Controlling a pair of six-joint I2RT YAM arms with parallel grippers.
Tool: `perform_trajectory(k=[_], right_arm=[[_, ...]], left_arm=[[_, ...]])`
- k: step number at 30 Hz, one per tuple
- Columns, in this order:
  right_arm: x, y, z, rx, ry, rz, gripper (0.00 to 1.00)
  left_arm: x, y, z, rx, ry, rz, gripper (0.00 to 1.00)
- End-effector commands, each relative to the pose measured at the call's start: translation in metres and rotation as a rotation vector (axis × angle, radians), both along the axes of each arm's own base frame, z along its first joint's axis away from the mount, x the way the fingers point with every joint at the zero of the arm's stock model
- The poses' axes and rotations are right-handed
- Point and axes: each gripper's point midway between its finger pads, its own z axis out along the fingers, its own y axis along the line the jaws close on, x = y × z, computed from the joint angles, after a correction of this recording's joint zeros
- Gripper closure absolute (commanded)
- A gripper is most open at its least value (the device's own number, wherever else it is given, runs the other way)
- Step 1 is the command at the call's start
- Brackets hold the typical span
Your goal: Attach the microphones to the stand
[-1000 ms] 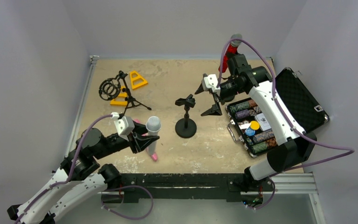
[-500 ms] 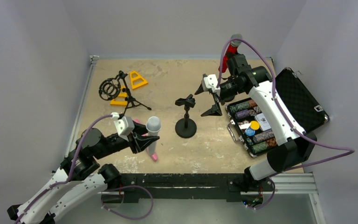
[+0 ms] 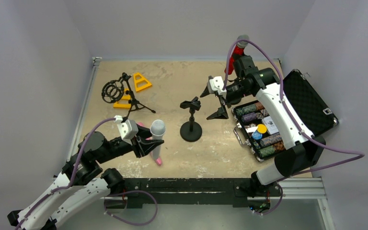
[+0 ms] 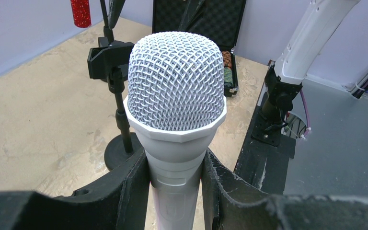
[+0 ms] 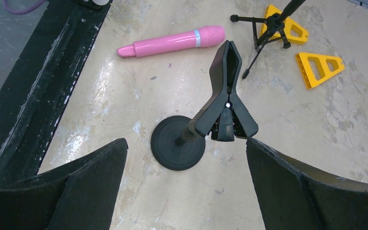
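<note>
1. Risk, clip: the stand carries a spring clip whose jaws look closed. Pushing the white microphone against it would likely tip the round base rather than seat the body.
2. Risk, grip: the left gripper is clamped on the body just under the mesh head. The long lower part hangs free, so it may pivot or slide on contact.
3. Risk, crowding: both arms must work near the clip and could collide.
4. Pose, left arm: low and extended from the near-left corner, holding the microphone upright just left of the stand.
5. Pose, right arm: wrist tilted mostly sideways, to the right of the clip. The right gripper has its fingers spread wide and touches nothing.
6. Others: the pink microphone lies on the table, and the red microphone stands at the far edge.
</note>
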Motion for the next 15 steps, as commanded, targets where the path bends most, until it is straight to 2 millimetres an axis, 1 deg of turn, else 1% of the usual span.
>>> perform_trajectory(k=[1,8,15], right_arm=[[0.0014,0.0007,0.0131,0.01,-0.046,0.007,0.03],[0.0063,0.0032,0.015,0.013,-0.041,0.005,0.02],[0.0059,0.0063,0.0154,0.025,-0.023,0.009,0.03]], left_arm=[[-0.0006,-0.0003,0.0139,-0.039,-0.047,-0.007,1.0],[0.0003,0.001,0.0136,-0.035,-0.051,0.0,1.0],[0.0007,0.0017,0.0139,-0.035,-0.055,0.005,1.0]])
